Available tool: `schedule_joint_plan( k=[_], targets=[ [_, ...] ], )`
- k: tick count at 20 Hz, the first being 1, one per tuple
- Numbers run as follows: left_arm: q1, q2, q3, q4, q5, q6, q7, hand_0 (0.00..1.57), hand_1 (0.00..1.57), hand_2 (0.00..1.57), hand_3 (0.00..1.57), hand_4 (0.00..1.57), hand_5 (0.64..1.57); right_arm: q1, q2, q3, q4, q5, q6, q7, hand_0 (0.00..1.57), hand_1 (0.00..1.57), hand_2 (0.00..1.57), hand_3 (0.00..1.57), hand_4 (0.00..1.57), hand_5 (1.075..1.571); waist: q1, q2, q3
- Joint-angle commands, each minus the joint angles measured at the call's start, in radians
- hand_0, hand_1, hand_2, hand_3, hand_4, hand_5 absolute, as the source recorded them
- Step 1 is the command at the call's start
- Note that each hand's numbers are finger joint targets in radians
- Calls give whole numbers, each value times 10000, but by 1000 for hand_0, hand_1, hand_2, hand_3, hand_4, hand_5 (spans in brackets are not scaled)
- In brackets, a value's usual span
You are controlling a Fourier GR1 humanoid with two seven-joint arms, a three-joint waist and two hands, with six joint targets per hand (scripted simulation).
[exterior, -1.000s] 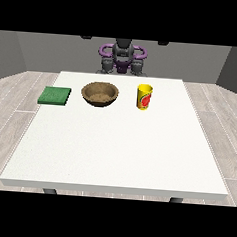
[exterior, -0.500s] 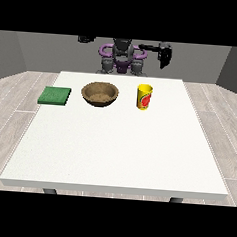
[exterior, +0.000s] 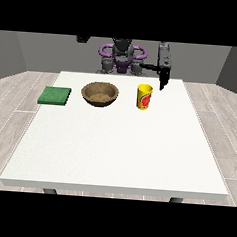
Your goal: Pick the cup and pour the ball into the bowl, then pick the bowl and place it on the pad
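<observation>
Cup: yellow, upright, at the far right of a row along the table's far side; green pad leftmost, wooden bowl between, all apart, leaving room to pour and carry leftward. Hand at the view's left: barely visible, fingers indeterminate. Hand at the view's right: above-right of the cup, fingers pointing down, straight, empty, apparently poised to descend.

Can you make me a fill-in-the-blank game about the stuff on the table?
1. The cup is mostly ____ in color.
2. The bowl sits between the cup and the green ____.
3. The hand at the view's right hangs above and just beside the ____.

Missing words: yellow; pad; cup
</observation>
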Motion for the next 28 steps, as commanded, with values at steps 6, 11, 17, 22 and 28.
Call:
schedule_joint_plan(
  k=[6,11,17,22,28],
  targets=[
    [-601,0,573,3087,2,23,-2061,0,0,0,0,0,1443,356,-527,-964,-829,-978,981,549,0,0,0,0,0,1567,-479,-5,-1],
    [-1415,112,623,4000,-49,86,-2593,0,0,0,0,0,1421,1009,-274,-1160,-394,-801,1139,-715,0,0,0,0,0,1568,-337,367,2],
    [-1622,45,812,5048,-143,616,-3136,0,0,0,0,0,1435,1501,-997,-2068,-1213,-2024,2199,-472,0,0,0,0,0,1567,-1078,226,5],
    [-2417,1032,1527,6159,225,185,-3888,0,0,0,0,0,1409,1427,-1312,-2540,-2052,-2399,2530,-517,0,0,0,0,0,1567,-1541,1212,-1],
    [-1591,1178,1323,6337,-1027,2666,-5592,1322,1322,1571,1571,1025,1487,1538,-1617,-2925,-2507,-3140,2845,-56,0,0,0,0,0,1560,-2088,1433,2]
  ],
)
